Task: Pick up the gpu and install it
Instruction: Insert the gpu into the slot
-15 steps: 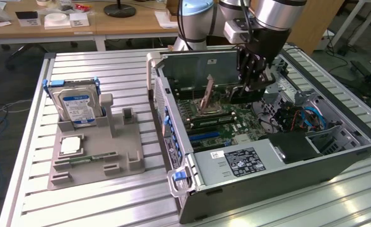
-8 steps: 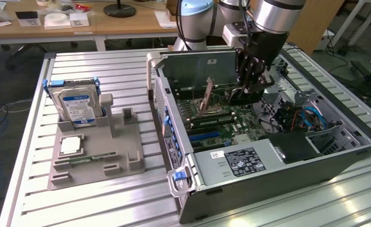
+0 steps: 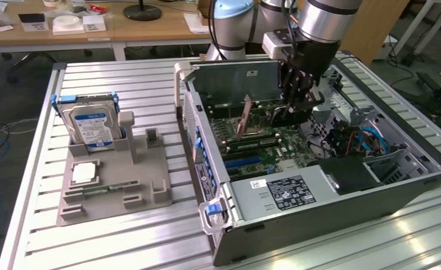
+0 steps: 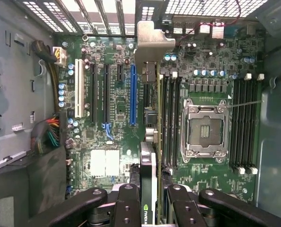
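The gpu (image 4: pixel 153 142) shows edge-on in the wrist view, its pale metal end bracket (image 4: pixel 154 42) toward the case's slotted rear wall. My gripper (image 4: pixel 150 201) is shut on its near end, with black fingers (image 4: pixel 126 203) on both sides. The card hangs over the motherboard (image 4: pixel 107 118), just beside the long blue slot (image 4: pixel 133 94) and the memory slots. In the exterior view my gripper (image 3: pixel 296 107) reaches down into the open computer case (image 3: pixel 341 197), and the gpu (image 3: pixel 252 115) stands upright above the board.
An empty CPU socket (image 4: pixel 204 127) lies close to the card. A power supply (image 3: pixel 288 194) lies along the case's near edge in the exterior view. On the exterior view's left, a grey fixture (image 3: pixel 149 169) holds a hard drive (image 3: pixel 91 126), a processor (image 3: pixel 83 172) and a memory stick (image 3: pixel 100 191).
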Available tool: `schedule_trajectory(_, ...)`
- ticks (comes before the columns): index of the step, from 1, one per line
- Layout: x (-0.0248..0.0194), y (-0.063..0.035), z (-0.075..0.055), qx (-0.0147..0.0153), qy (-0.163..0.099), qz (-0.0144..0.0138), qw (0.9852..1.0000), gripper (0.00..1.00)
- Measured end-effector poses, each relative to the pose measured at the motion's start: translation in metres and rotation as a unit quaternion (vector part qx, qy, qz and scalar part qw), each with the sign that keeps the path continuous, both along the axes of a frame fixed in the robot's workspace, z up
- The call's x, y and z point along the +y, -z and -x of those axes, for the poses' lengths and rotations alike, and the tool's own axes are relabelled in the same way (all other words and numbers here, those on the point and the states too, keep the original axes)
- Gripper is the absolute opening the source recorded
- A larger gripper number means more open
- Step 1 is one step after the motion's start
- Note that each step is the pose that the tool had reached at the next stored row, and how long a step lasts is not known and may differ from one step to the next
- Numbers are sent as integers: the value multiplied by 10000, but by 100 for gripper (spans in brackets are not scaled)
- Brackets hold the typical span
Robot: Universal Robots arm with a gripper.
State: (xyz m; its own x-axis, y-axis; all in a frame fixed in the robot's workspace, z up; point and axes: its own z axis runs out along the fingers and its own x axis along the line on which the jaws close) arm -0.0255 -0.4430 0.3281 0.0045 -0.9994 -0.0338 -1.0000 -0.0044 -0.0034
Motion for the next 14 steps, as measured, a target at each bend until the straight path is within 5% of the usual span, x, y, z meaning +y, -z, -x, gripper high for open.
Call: schedule_trajectory(14, 0, 80, 4, -2, -5, 1, 10000, 27)
